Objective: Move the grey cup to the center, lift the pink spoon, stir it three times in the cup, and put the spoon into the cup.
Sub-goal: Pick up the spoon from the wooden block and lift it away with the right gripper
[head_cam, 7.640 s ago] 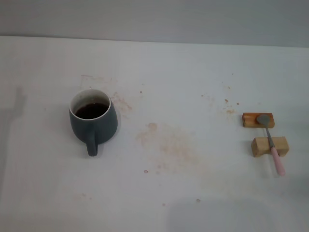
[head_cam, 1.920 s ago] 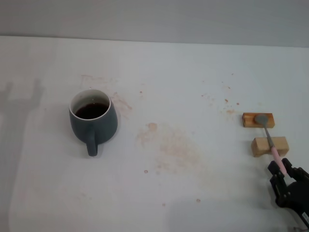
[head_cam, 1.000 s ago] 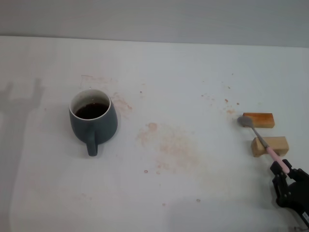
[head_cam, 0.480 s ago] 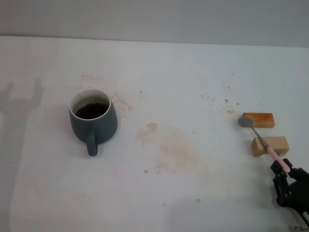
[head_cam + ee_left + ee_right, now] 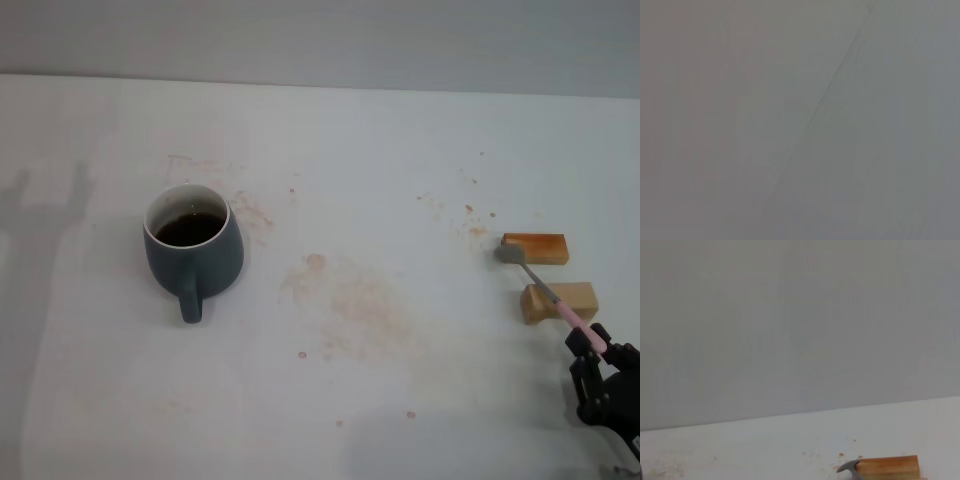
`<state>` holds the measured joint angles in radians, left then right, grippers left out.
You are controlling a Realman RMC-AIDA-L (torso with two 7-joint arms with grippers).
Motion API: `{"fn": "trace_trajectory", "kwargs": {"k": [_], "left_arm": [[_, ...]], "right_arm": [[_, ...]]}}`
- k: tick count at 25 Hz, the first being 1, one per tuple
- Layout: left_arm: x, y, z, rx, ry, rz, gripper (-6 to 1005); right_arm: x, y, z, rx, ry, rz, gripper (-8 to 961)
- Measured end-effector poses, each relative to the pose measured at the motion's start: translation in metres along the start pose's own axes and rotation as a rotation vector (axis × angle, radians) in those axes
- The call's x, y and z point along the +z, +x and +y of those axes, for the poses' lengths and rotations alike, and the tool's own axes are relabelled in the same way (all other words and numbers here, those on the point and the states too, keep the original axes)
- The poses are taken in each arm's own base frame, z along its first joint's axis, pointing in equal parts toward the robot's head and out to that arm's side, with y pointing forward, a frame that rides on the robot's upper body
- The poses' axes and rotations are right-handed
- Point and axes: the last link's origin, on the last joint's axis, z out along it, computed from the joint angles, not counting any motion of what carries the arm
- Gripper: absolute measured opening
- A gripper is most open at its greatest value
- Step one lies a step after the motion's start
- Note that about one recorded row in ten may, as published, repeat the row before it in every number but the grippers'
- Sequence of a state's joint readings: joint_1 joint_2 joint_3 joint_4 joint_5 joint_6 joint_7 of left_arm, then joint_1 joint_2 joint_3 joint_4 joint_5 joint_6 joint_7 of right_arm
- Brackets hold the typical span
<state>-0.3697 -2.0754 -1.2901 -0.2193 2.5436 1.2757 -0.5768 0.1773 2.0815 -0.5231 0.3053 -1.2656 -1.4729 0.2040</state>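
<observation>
The grey cup (image 5: 193, 250) stands on the left part of the white table, handle toward me, with dark liquid inside. The pink spoon (image 5: 545, 290) is at the right, its grey bowl lifted off the far wooden block and its stem over the near block. My right gripper (image 5: 592, 345) is at the lower right, shut on the spoon's pink handle end. The spoon's bowl tip also shows in the right wrist view (image 5: 849, 467). My left gripper is out of view.
Two small wooden blocks lie at the right: a far one (image 5: 535, 248), also in the right wrist view (image 5: 887, 466), and a near one (image 5: 558, 301). Brownish stains (image 5: 345, 300) mark the table's middle. A grey wall (image 5: 320, 40) runs behind the table.
My right gripper came in at the lower right and closed on the spoon's handle. The spoon's bowl swung left off the far block and has risen slightly. The cup has not moved.
</observation>
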Motion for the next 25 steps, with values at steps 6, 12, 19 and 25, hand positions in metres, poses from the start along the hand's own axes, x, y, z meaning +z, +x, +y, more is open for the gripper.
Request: {"fn": "trace_trajectory", "kwargs": {"k": [6, 12, 19, 25], "left_arm": [[-0.0012, -0.0007, -0.0007, 0.0, 0.003, -0.004, 826], [-0.0022, -0.0019, 0.0, -0.001, 0.0, -0.009, 826], [-0.0031, -0.0025, 0.0, -0.002, 0.0, -0.012, 823], [-0.003, -0.0027, 0.0004, -0.001, -0.003, -0.014, 816]], "right_arm": [[-0.0003, -0.0009, 0.0002, 0.0, -0.001, -0.007, 150], [-0.0004, -0.0037, 0.0008, 0.0, -0.005, -0.026, 149], [-0.0004, -0.0053, 0.0011, 0.0, -0.007, -0.037, 149], [-0.0005, -0.0079, 0.0017, 0.0, -0.011, -0.056, 149]]}}
